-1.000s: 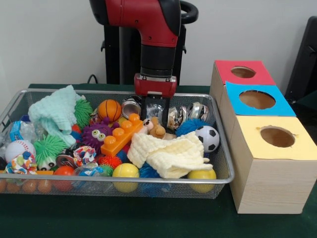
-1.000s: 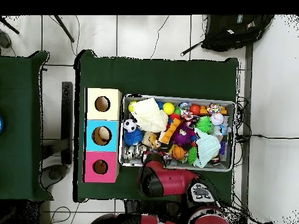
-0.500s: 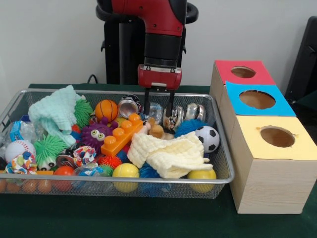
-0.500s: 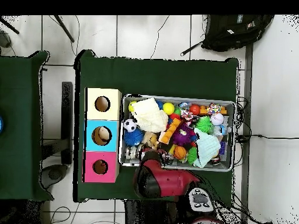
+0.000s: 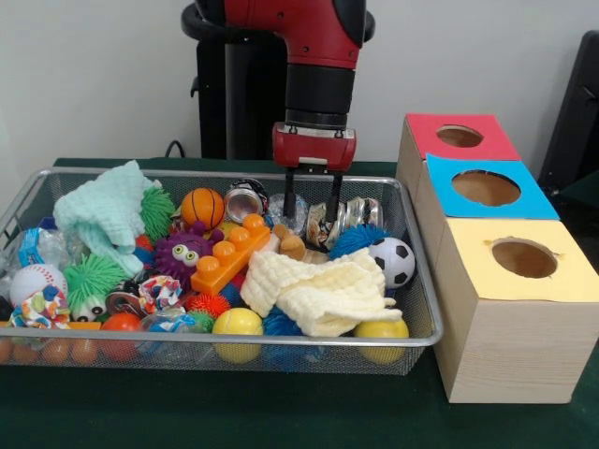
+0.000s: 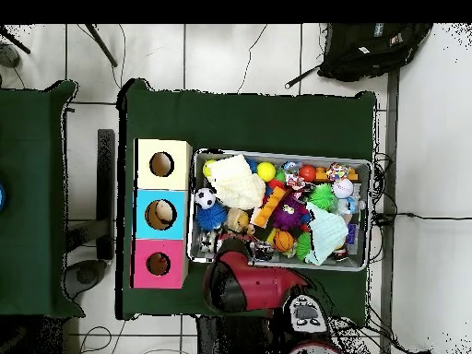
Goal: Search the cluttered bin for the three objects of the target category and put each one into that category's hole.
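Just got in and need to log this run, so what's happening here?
The red Sawyer arm's gripper hangs over the far part of the wire bin, its fingers open and holding nothing. Below it lie shiny metal items and a small tan toy. The three-hole box stands beside the bin; in the overhead view something rests inside the blue hole.

Bin (image 5: 412, 281) left of 3 boxes (image 5: 505, 309), gripper (image 5: 312, 208) above its back

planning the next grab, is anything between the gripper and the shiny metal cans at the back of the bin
Nothing visible. The open gripper hangs right above the metal cans with only air between; the cream cloth lies nearer the front of the wire bin, off them.
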